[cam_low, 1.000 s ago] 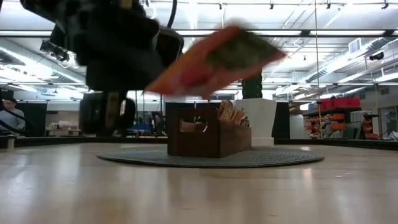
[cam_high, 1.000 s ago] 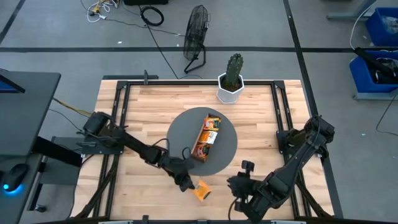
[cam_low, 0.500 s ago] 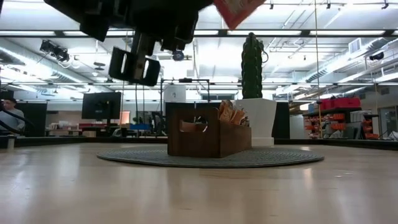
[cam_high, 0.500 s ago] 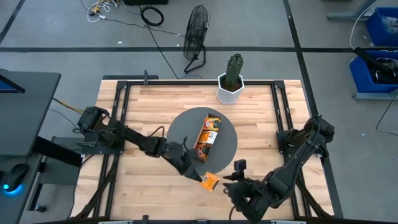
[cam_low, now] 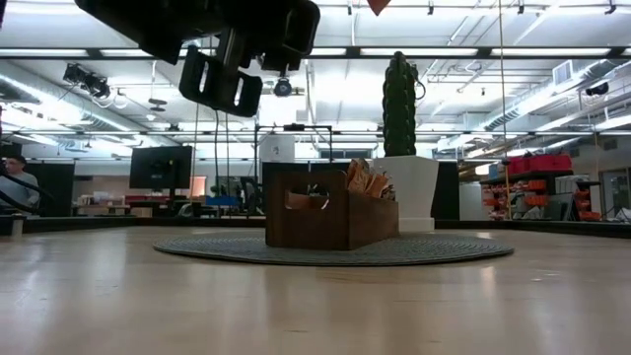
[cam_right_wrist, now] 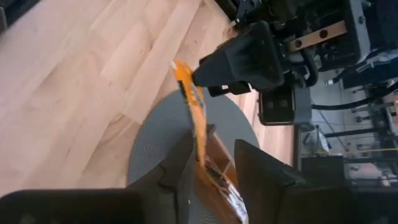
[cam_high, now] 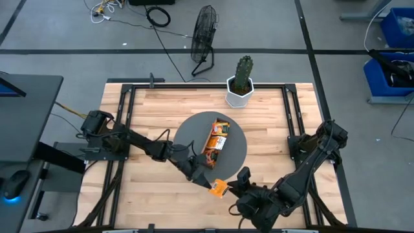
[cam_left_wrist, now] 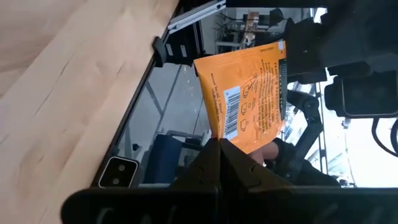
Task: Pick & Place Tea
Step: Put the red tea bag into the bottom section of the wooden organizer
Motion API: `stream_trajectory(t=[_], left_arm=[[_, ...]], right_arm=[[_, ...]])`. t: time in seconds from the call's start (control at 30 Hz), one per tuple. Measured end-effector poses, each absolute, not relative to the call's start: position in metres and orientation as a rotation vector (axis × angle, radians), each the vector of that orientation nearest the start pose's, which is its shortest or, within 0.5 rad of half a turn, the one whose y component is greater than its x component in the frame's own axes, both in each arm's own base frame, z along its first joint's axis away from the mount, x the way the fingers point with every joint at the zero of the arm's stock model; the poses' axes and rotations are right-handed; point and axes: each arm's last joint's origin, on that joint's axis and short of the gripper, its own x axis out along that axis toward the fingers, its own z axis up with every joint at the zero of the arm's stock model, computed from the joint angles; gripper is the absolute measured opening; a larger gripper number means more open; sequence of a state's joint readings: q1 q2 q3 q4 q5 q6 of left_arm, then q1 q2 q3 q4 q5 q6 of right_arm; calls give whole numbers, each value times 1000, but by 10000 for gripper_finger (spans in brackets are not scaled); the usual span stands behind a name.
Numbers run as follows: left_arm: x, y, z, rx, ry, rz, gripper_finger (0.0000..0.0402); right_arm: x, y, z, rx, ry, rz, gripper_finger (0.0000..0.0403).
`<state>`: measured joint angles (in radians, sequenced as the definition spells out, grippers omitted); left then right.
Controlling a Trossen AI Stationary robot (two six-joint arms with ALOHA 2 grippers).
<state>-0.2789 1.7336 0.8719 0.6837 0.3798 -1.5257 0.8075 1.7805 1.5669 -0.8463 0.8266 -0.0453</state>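
One orange tea sachet [cam_high: 219, 188] is up off the counter [cam_high: 155, 110], pinched by a corner in your left hand [cam_high: 210, 185], whose fingers are clamped tight on it; it hangs over the bare wood of the counter, just off the near rim of the round grey mat [cam_high: 187, 136]. Your right hand [cam_high: 234, 186] sits right beside it, its fingers [cam_right_wrist: 261, 171] spread apart with the sachet's free edge standing between them; you cannot tell from these views whether they touch the paper.

The counter is pale butcher-block wood inside a black metal frame. The mat lies near its middle and carries the brown wooden tray [cam_low: 330, 212], where more sachets [cam_high: 220, 133] stand packed in the compartments. At the far edge, a cactus [cam_high: 243, 72] stands upright in a white faceted pot [cam_high: 238, 93], apart from the mat.

Beyond the counter the floor is grey, with a black fan [cam_high: 205, 33] and loose cables [cam_high: 158, 15] lying on it, and blue bins [cam_high: 396, 26] off past the right far corner. At counter level you look into a long workshop with ceiling strip lights, monitors and shelving; a person [cam_low: 15, 182] sits far back at the left.
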Motion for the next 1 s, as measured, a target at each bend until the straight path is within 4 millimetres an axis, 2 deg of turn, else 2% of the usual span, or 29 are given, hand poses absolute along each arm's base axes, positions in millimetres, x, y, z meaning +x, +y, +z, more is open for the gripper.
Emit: stream_trajectory(t=[0.37,0.53,0.77,1.0], left_arm=[[345,-107,201,-1492,640,-381,1],[346,-108,208,-1525,595,-426,1],[346,-108,208,-1529,595,-424,1],[346,-107,208,-1527,590,-421,1]], right_arm=[[277,252,295,-866,701,30,170],[283,247,294,-867,717,43,170],[286,246,296,-907,697,45,126],[286,247,296,-900,691,55,31]])
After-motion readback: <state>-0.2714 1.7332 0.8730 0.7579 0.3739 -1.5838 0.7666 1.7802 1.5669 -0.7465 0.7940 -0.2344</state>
